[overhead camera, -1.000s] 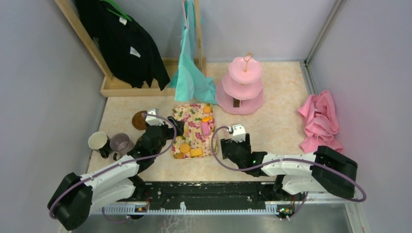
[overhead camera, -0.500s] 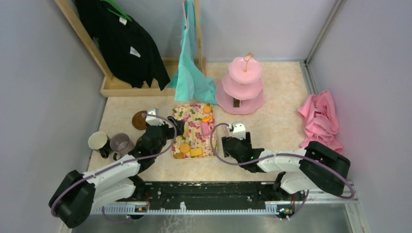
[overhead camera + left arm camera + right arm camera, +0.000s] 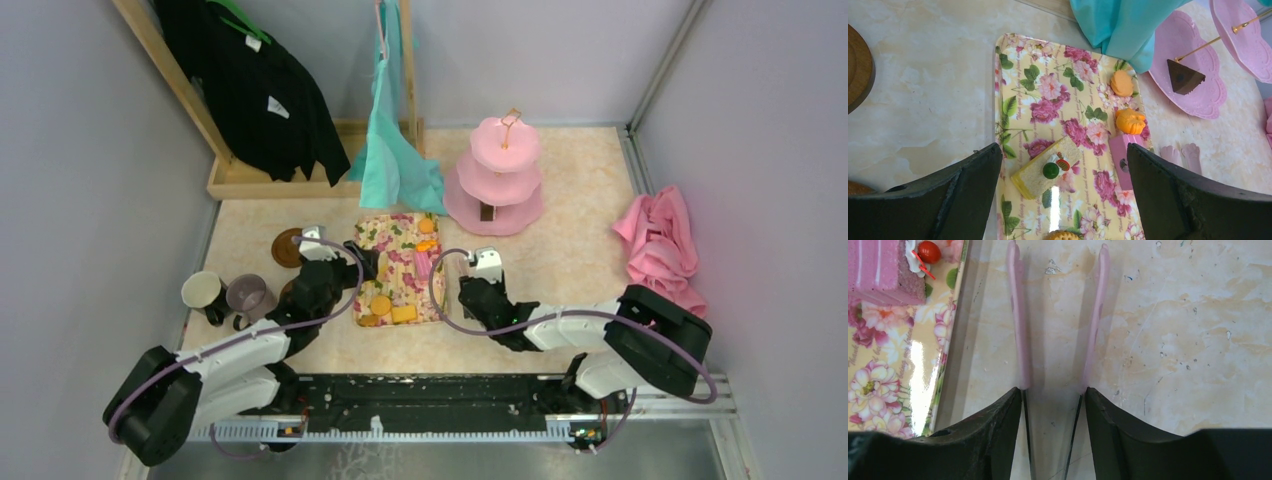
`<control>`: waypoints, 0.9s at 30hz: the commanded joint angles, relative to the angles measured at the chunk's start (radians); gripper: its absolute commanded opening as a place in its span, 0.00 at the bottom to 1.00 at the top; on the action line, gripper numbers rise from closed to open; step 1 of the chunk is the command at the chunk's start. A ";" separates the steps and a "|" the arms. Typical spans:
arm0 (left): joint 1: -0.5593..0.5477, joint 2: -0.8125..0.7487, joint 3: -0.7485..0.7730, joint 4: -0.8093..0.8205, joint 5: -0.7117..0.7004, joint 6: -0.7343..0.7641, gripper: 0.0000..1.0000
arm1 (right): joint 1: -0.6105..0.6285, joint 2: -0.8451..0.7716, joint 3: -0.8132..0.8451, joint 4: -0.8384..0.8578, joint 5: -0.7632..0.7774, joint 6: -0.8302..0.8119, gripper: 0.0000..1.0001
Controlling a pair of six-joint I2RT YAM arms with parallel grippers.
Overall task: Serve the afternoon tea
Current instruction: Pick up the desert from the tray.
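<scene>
Your right gripper [image 3: 1057, 255] is closing on the pink-tipped tongs beside the tray [image 3: 903, 360]; pinch the light, soft-looking pink cake slice [image 3: 878, 270] gently across its flat sides.

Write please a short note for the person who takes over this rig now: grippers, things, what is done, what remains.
Left gripper: jaws open, empty, above the floral tray.
Right gripper: jaws half open, closing on the pink-tipped tongs, over the bare table just right of the tray, near the pink cake slice.
Things: orange, yellow and pink snacks lie on the tray. The pink stand is behind it. Cream mug and mauve-grey mug stand at the left, not on saucers. Two saucers show.
Done: one brown wedge is on the stand's bottom tier.
Left: the other snacks to the stand, mugs onto saucers.
</scene>
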 commanded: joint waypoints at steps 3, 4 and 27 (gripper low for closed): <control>0.009 -0.014 -0.022 0.038 0.013 -0.013 0.99 | -0.017 -0.050 -0.007 0.023 -0.009 0.002 0.47; 0.008 -0.021 -0.023 0.035 0.014 -0.014 0.99 | -0.017 -0.058 -0.011 0.023 -0.011 0.001 0.46; 0.011 -0.087 -0.037 0.004 0.008 -0.025 0.99 | -0.012 -0.317 -0.030 -0.075 -0.091 -0.018 0.37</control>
